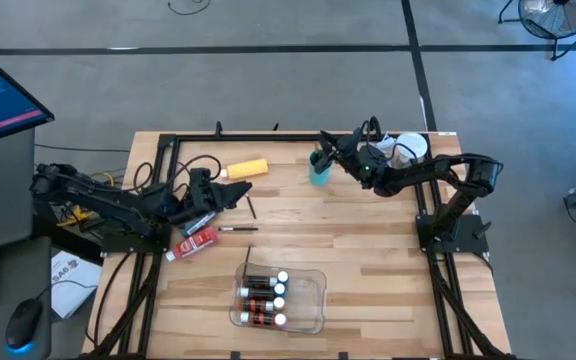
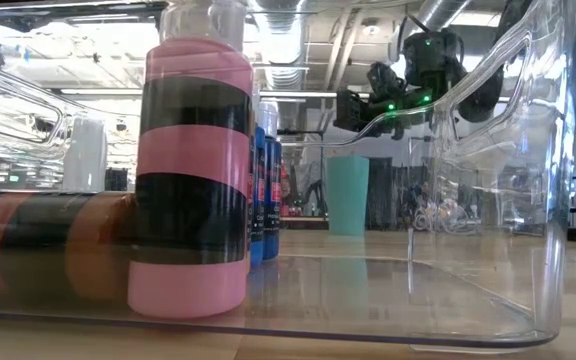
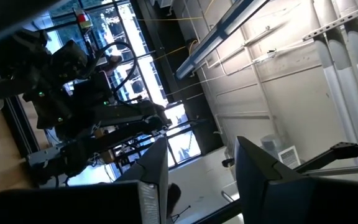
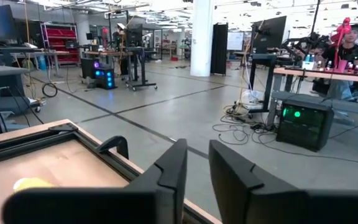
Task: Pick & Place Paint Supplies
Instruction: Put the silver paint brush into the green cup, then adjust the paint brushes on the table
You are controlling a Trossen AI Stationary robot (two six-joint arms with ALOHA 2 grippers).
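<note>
A yellow bottle (image 1: 248, 169) lies on its side on the table at the far middle. My left gripper (image 1: 233, 192) hovers just near of it, open, with nothing between its fingers (image 3: 157, 180). A teal cup (image 1: 320, 171) stands upright at the far side, also seen in the low view (image 2: 348, 193). My right gripper (image 1: 326, 152) is beside the cup's top, slightly open and empty (image 4: 196, 168). Two thin brushes (image 1: 236, 229) and a red tube (image 1: 200, 238) lie flat on the table. Several brown bottles (image 1: 263, 297) lie in the clear tray (image 1: 313, 300).
The tray stands at the near middle of the table; the low view looks through its wall (image 2: 488, 200) at a pink-and-dark bottle (image 2: 190, 170) and blue tubes (image 2: 265, 190). A black frame (image 1: 268, 137) runs along the far edge. Bare wood lies at the near right.
</note>
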